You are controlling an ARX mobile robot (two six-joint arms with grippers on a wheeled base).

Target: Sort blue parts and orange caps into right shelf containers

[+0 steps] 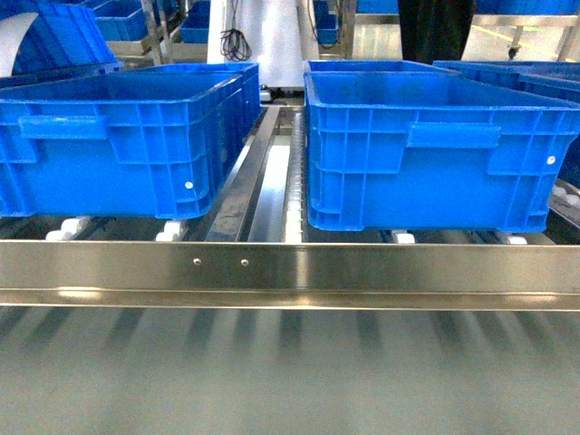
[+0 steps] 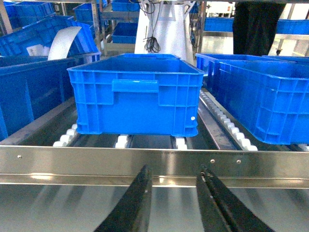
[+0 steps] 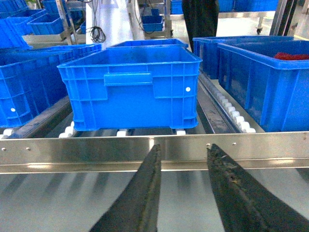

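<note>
Right shelf container (image 3: 130,89) sits beyond open, empty right gripper (image 3: 181,159)

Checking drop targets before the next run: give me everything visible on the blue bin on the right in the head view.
The right blue bin is a large, bright blue rectangular crate of moulded plastic with ribbed sides, a raised handle recess at the top of its front wall and a small white dot near the right edge. It sits upright and level on white rollers, behind the steel front rail. Its open top shows no contents from here. Another blue bin stands directly behind it; a gap separates it from the left bin.
</note>
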